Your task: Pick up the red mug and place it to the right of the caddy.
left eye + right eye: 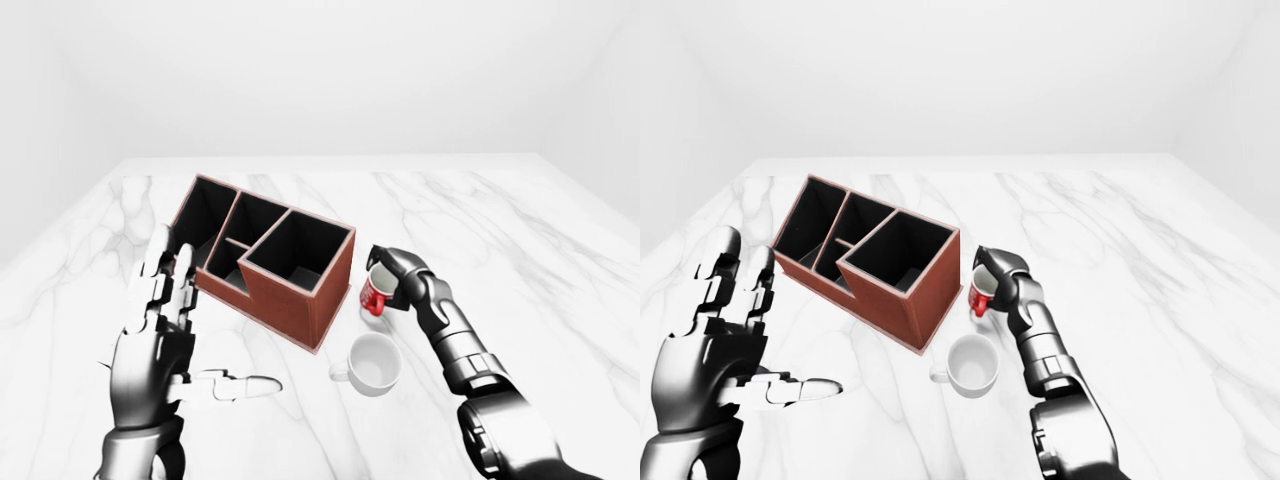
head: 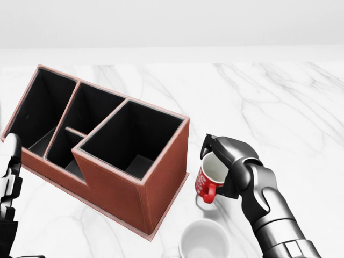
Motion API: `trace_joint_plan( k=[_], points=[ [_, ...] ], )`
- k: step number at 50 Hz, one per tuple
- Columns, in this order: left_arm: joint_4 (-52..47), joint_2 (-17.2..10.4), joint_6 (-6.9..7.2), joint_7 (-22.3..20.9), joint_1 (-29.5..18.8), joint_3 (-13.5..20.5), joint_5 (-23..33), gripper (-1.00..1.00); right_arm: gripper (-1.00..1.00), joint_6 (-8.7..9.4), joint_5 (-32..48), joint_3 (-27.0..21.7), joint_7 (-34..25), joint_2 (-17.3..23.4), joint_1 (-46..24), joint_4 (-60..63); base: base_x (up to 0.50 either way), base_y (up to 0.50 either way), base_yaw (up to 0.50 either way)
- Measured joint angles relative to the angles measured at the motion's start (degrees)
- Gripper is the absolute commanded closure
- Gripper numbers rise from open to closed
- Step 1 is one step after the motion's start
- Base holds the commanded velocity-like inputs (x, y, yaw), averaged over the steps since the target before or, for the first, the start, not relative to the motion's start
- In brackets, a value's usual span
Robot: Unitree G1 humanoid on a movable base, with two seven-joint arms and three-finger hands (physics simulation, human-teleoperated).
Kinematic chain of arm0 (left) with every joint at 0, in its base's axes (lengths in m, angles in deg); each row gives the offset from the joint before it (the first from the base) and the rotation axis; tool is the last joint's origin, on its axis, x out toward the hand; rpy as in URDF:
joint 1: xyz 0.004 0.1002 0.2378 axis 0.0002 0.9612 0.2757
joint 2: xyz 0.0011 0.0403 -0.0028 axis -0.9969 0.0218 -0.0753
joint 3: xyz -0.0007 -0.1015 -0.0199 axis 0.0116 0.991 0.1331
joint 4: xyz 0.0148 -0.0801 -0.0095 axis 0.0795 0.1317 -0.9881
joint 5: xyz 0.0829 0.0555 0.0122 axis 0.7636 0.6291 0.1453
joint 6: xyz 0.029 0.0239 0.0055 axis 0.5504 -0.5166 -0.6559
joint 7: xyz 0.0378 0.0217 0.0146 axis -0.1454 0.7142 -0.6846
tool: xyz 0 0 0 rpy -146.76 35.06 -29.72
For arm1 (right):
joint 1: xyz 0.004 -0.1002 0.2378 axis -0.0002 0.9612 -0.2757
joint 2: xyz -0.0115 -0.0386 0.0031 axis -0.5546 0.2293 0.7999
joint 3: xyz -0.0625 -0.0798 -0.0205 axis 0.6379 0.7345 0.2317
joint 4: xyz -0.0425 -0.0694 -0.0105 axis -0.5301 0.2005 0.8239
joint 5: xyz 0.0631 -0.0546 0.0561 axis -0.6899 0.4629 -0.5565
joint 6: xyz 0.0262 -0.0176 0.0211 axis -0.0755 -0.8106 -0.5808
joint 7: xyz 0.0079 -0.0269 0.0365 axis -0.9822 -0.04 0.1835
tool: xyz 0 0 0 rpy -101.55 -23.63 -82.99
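Note:
The red mug (image 2: 207, 181) with a white inside hangs tilted just right of the brown caddy (image 2: 107, 145), its handle pointing down-left. My right hand (image 2: 226, 164) is shut on it, fingers over the rim and around its far side. Its shadow lies on the marble below, so it is off the surface. The caddy has several black compartments and stands at an angle in the left half of the head view. My left hand (image 1: 160, 330) is open, fingers spread, raised to the left of the caddy and touching nothing.
A white mug (image 2: 204, 241) stands on the marble table (image 2: 279, 107) just below the red mug, near the caddy's lower right corner. The table's far edge meets a white wall at the top of the views.

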Motion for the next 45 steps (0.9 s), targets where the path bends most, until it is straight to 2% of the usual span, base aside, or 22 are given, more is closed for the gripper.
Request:
trace_joint_plan(
  k=[20,45],
  points=[
    [-0.2,0.2,0.00,-0.4,0.0,0.3,-0.1,-1.00,1.00,0.00,-1.4,1.0,4.4,-1.2,-1.2,-6.6,0.00,0.00,0.00],
    [-0.5,0.4,0.00,-0.8,0.4,0.5,-0.2,-1.00,1.00,0.00,-2.2,1.5,7.0,-1.7,-1.9,-10.6,0.00,0.00,0.00]
  ],
)
